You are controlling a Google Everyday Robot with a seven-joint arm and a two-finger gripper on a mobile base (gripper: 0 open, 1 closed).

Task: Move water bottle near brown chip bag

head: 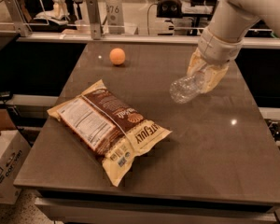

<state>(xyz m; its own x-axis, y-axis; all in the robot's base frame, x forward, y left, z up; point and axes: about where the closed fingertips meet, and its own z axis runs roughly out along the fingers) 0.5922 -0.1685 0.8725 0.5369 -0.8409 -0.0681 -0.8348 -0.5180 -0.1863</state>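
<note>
Bottle [185,88]: small, clear, ribbed plastic. It is tilted, with its base end toward the bag and its neck end hidden in the gripper, over the right rear of the worktop [214,148].
Bag [109,127]: large and crinkly, with a dark brown middle, cream-yellow ends and the white label panel facing up. It lies flat and aslant at the left front, well apart from the bottle.
Gripper [201,80]: at the right rear, its cream fingers [215,77] clasped around the bottle's upper end.

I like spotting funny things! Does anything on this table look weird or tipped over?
The water bottle is tilted, not upright, at the right rear of the table: the gripper is shut on its upper end, its base slanting down. Nothing looks spilled. The brown chip bag lies flat and crinkly at the front left.
</note>
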